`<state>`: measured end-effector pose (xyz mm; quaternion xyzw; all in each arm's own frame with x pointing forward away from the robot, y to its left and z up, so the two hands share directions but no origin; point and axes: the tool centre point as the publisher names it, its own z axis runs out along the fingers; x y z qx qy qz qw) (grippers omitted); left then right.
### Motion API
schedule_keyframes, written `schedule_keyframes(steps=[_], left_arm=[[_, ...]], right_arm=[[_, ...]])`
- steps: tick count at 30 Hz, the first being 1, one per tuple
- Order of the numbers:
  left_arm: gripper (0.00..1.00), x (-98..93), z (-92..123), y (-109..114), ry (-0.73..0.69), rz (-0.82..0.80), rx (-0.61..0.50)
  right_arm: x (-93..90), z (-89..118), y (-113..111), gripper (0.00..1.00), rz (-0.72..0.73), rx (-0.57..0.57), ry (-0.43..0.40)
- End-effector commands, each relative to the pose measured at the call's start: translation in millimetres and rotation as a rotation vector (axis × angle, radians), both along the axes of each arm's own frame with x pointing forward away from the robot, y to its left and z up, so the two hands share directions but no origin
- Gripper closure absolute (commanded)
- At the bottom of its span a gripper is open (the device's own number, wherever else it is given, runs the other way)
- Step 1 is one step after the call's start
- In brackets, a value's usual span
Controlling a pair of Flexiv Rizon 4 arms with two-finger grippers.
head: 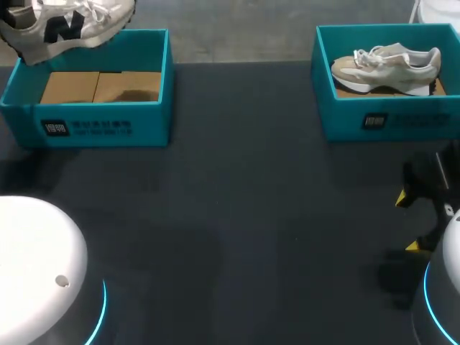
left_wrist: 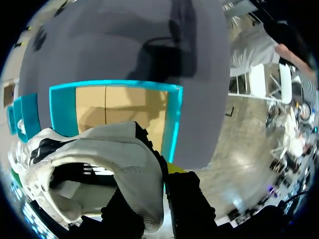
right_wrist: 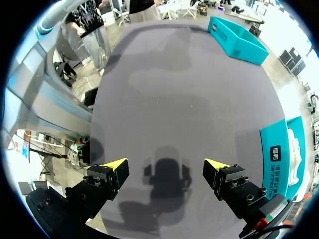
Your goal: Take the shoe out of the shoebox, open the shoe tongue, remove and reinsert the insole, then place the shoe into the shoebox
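A white and beige shoe (head: 65,25) hangs in the air above the back left of the open teal shoebox (head: 93,108), whose brown cardboard floor is bare. In the left wrist view my left gripper (left_wrist: 159,185) is shut on the shoe (left_wrist: 94,169) at its heel collar, one finger inside the opening and one outside, with the shoebox (left_wrist: 172,124) below. My right gripper (right_wrist: 164,167) is open with nothing between its fingers, well above the dark table near the right edge (head: 417,215).
A second teal shoebox (head: 388,108) at the back right holds another beige shoe (head: 388,65); it shows beside my right gripper as the second shoebox (right_wrist: 279,154). The dark table (head: 244,215) stretches between the boxes. My arm bases (head: 36,266) sit at the front corners.
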<state>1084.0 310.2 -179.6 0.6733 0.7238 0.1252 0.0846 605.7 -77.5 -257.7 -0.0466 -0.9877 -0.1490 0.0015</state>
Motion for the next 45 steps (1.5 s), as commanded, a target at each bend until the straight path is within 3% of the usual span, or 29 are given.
schedule_keyframes(steps=[1,20,45], left_arm=[[1.0,16.8,-5,1,0.009,-0.046,0.027],[1.0,36.5,-44,-1,0.142,-0.095,0.106],[1.0,36.1,-101,-5,0.212,-0.091,0.157]], right_arm=[[-1.3,0,0,0.0,-0.001,-0.002,-0.001],[-1.3,0,0,0.0,-0.001,-0.002,-0.001],[-1.3,0,0,0.0,-0.001,-0.002,-0.001]])
